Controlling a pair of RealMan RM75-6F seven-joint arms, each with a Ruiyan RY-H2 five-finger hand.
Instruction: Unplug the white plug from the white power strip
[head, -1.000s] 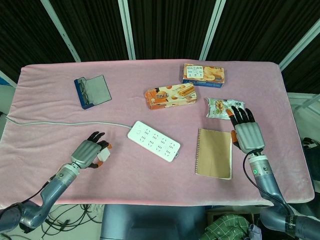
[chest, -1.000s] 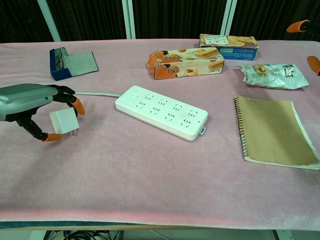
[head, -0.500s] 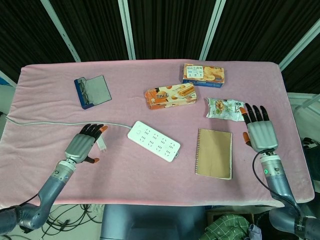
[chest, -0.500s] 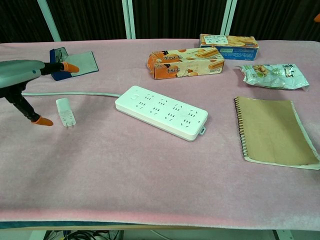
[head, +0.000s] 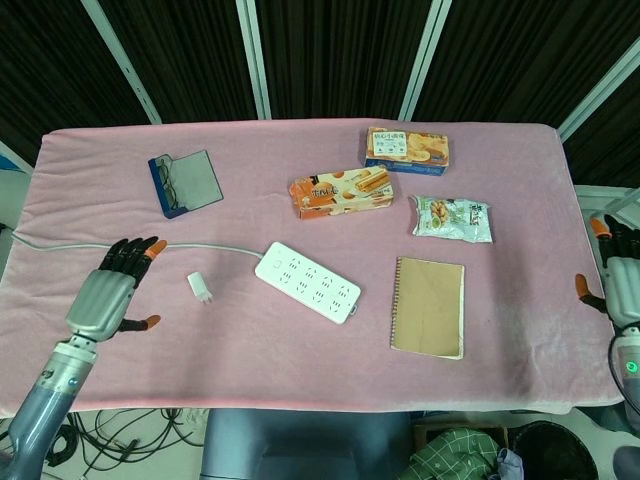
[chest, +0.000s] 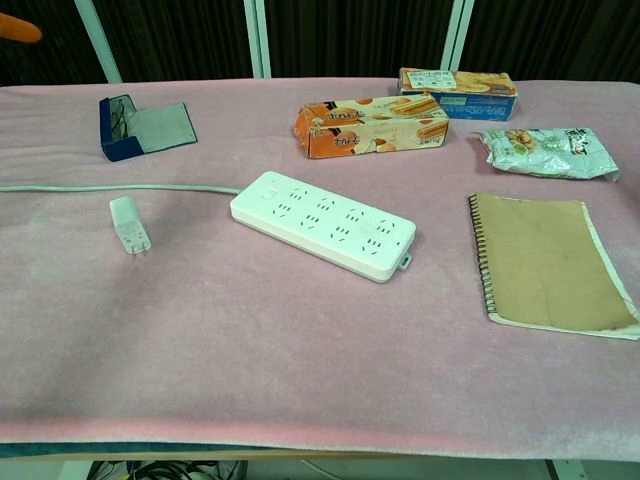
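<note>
The plug (head: 200, 288) lay on its side on the pink table (head: 300, 340), unplugged, well apart from the strip (head: 307, 282) at its 3 o'clock and just below the strip's cord (head: 120, 246). The left hand (head: 103, 299) hovered at the plug's 9 o'clock, fingers (head: 133, 250) apart and holding nothing. The right hand (head: 618, 275) sat at the table's right edge, fingers spread, empty. A notebook (head: 428, 306) lay at the strip's 3 o'clock.
</note>
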